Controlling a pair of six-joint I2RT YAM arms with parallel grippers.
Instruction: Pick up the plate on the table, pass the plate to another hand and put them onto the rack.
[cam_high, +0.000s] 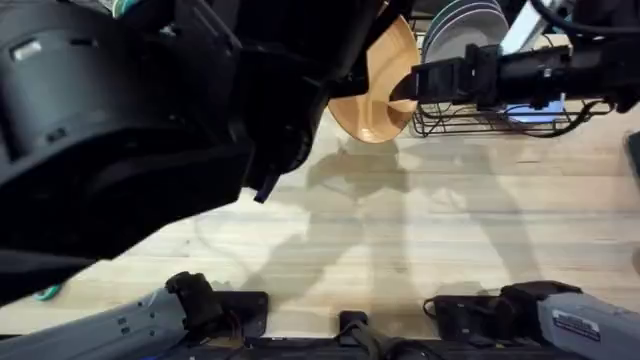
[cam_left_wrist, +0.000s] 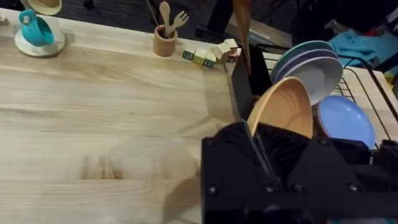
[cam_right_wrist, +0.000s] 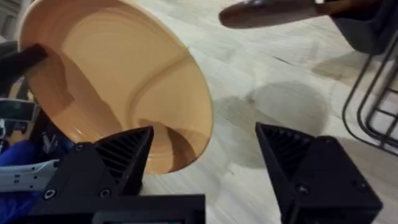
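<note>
So the plate (cam_high: 385, 90) was already off the bench (cam_high: 400, 240), up on edge beside the rack (cam_high: 470, 120). Left tool (cam_left_wrist: 273, 168) was clamped on its rim, right tool (cam_right_wrist: 205, 155) spread wide around the other edge. I'd say mid-handoff, racking not yet done.

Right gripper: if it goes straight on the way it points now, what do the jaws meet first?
Most likely the plate. In the right wrist view its rim lies just ahead of the right gripper, whose jaws stand open. The overhead view shows the gripper at the plate's edge, held up by the left gripper. Depth is unclear.
</note>
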